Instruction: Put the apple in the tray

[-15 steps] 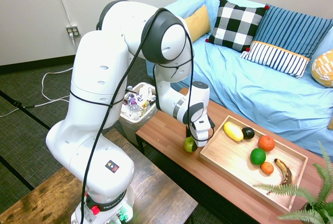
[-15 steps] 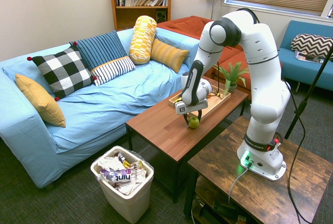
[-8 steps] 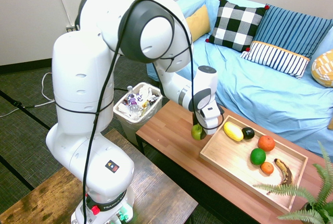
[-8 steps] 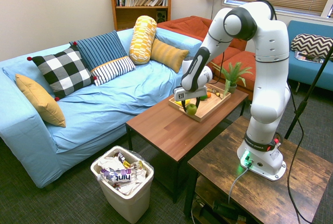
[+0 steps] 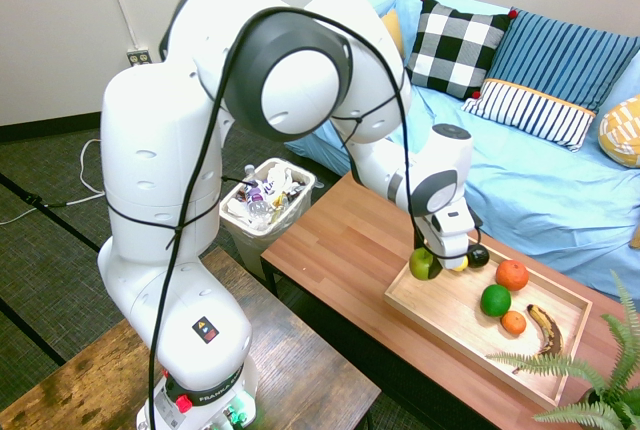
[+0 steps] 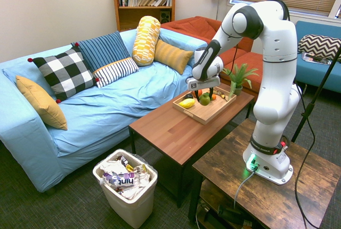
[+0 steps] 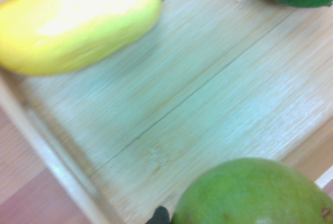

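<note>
Gripper (image 5: 430, 256) holds one apple (image 5: 424, 264) above the near corner of the tray (image 5: 470, 335).

The fingers are clamped on the yellow-green apple, which hangs just over the light-wood tray on the coffee table (image 5: 340, 240). In the tray lie one yellow mango (image 7: 78, 21), one dark avocado (image 5: 478, 256), one green lime (image 5: 495, 300), two orange fruits, the larger (image 5: 511, 275) and the smaller (image 5: 513, 323), and one browned banana (image 5: 545, 327). One full waste bin (image 5: 265, 200) stands beside the table.

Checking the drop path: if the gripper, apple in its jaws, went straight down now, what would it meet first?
Probably bare wood. The gripper holds the apple over the tray; the yellow fruit lies off to one side, though height is unclear.
</note>
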Robot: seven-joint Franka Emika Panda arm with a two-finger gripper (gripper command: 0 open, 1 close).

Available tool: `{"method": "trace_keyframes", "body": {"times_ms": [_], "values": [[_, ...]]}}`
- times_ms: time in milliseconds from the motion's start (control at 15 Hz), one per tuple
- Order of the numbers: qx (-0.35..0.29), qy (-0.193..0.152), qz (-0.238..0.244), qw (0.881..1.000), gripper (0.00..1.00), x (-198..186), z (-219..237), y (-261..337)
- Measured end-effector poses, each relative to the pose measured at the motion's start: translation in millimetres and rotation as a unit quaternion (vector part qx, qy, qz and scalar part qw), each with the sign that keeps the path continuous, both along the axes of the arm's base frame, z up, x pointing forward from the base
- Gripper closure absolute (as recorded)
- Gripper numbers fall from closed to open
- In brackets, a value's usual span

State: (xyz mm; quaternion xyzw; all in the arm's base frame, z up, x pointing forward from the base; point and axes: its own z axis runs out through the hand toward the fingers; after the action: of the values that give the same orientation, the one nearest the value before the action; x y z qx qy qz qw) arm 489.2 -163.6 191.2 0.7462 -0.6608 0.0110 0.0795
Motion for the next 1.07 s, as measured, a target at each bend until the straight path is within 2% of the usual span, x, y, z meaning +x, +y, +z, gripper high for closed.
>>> {"method": "trace_keyframes", "body": {"times_ms": [333,667,733,1067], "values": [[0.003,0.008,-0.049,0.999,1.00,17.9,-41.7,-26.4],[0.012,0.010,-0.067,0.998,1.00,35.4,-73.4,-27.6],[0.013,0.009,-0.066,0.998,0.00,36.7,-78.5,-26.1],[0.017,0.003,-0.051,0.999,0.00,40.1,-78.5,-23.6]]}}
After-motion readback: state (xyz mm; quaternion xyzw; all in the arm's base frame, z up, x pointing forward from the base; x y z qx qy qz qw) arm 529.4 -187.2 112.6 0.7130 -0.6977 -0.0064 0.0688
